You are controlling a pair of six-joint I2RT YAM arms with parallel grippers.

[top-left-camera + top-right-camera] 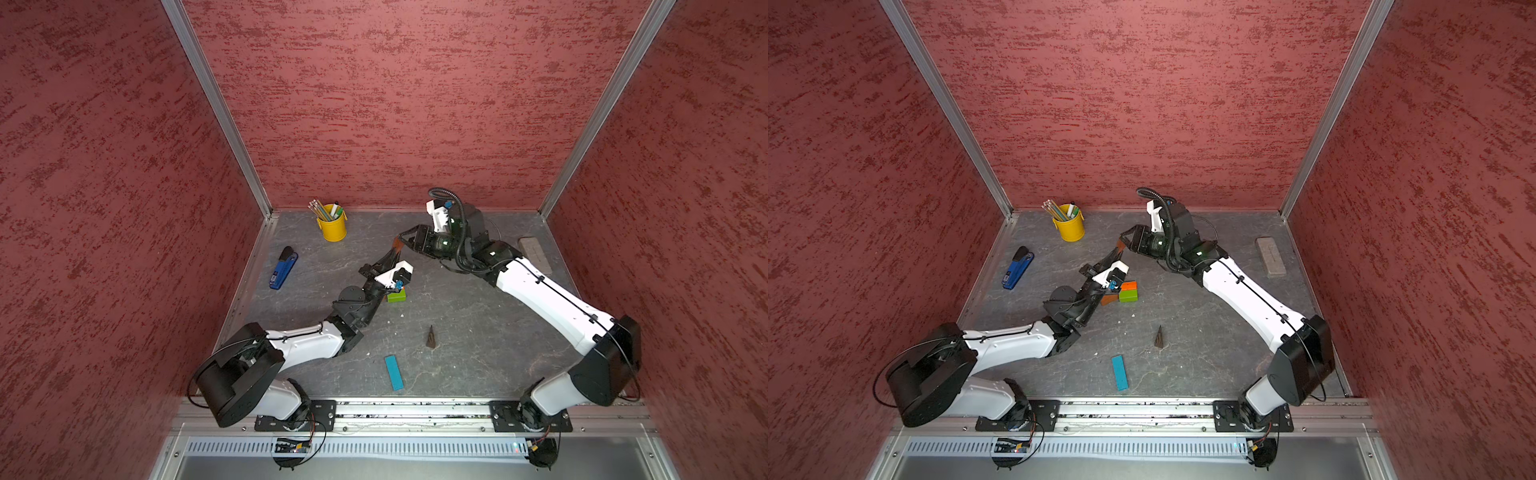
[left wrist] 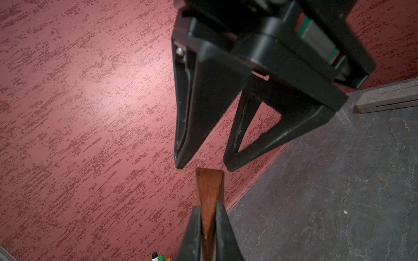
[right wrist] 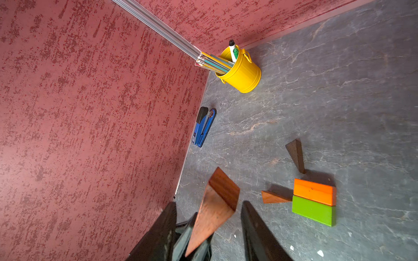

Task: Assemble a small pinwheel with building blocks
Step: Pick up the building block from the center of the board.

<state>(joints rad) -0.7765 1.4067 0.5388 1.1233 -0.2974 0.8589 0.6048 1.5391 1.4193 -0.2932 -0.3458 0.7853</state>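
A: Above the middle of the table [image 1: 478, 332], in both top views, the left gripper [image 1: 390, 255] is clamped on a brown wedge [image 1: 398, 247] held in the air. The right gripper [image 1: 404, 240] is right at its far end. Below, the orange block [image 1: 1128, 286] and green block [image 1: 1128, 295] lie touching. The blue bar [image 1: 1119, 372] and a loose wedge [image 1: 1158, 336] lie nearer the arm bases.

B: From the left wrist?

A: Only the thin end is pinched. The right jaws stand parted, their tips flanking the broad end and gripping nothing.

B: So a slip is the worry?

A: I'd think so. A nudge from either tip could lever it out of that narrow hold.

B: And the right wrist?

A: The piece sits between the spread jaws, clear of both. A side wedge [image 3: 274, 197] lies up against the blocks and a corner wedge [image 3: 296, 156] sits just beside the orange one. A dropped piece could knock those askew.
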